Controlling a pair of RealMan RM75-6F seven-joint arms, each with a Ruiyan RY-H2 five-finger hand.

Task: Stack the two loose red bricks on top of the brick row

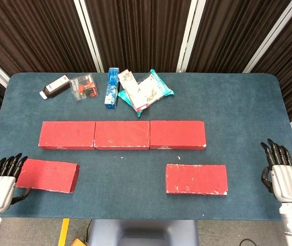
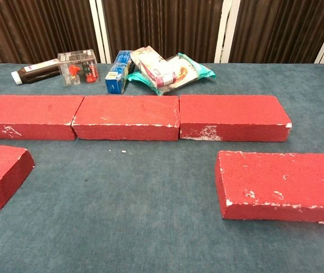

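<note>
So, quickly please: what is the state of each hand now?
Left hand: open, holding nothing, fingers extended next to the left loose brick.
Right hand: open, holding nothing, away from the right loose brick.

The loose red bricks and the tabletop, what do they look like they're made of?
Left loose brick and right loose brick: probably fired clay or concrete painted matte red, since white chips show along their edges. Tabletop: seemingly teal felt or short-pile carpet, with a fuzzy, non-reflective surface.
</note>
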